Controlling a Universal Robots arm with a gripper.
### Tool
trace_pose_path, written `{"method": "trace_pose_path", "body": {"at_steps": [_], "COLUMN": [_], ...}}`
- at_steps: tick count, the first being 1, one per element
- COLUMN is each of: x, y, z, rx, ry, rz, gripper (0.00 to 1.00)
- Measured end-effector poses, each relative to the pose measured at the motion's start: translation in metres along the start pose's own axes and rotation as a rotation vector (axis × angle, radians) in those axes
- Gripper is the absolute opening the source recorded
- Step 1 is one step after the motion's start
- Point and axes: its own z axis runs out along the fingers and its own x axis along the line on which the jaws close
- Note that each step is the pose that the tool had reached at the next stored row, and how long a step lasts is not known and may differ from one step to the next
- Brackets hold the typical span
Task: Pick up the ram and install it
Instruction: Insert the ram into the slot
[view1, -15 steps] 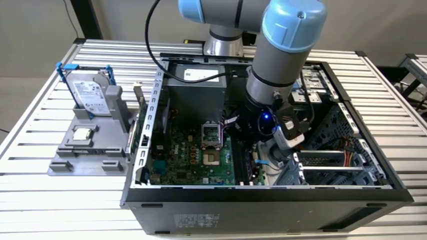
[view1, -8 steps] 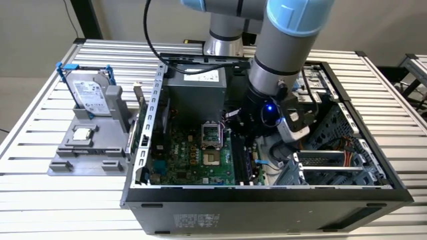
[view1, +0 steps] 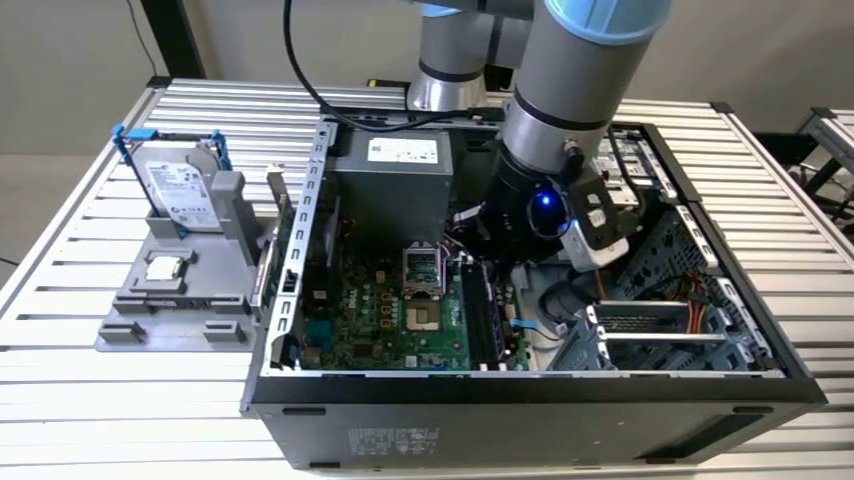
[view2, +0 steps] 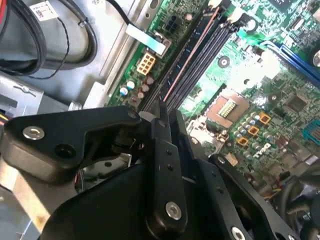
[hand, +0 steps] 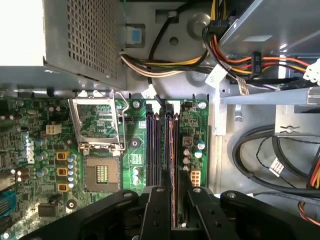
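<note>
The ram stands on edge in one of the long black motherboard slots, a thin dark strip with a coppery line along it. It also shows in the second wrist view as a narrow reddish edge running up to the fingers. My gripper straddles the near end of the stick, its black fingers open on either side of the ram. In the exterior view my wrist is lowered deep into the open computer case, above the slots.
The CPU socket lies beside the slots. A perforated power supply and bundled cables crowd the far end. The drive cage sits at the exterior view's right. Outside the case, a silver hard drive stands on a grey fixture.
</note>
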Motion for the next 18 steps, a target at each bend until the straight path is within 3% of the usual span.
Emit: {"method": "trace_pose_path", "body": {"at_steps": [1,2,8,10,16,17,18], "x": [0.0,0.0,-0.0012,-0.0012,-0.0012,-0.0012,-0.0012], "y": [0.0,0.0,-0.0001,-0.0001,-0.0001,-0.0001,-0.0001], "z": [0.0,-0.0001,0.0005,0.0025,0.0025,0.0025,0.0025], "rx": [0.0001,0.0001,-0.0022,-0.0043,-0.0048,-0.0049,-0.0048], "ry": [0.0,0.0,0.0022,-0.001,-0.0012,-0.0012,-0.0013], "rz": [0.0,0.0,0.0,-0.001,-0.001,-0.001,-0.001], "gripper": [1.0,0.0,0.0,0.0,0.0,1.0,1.0]}}
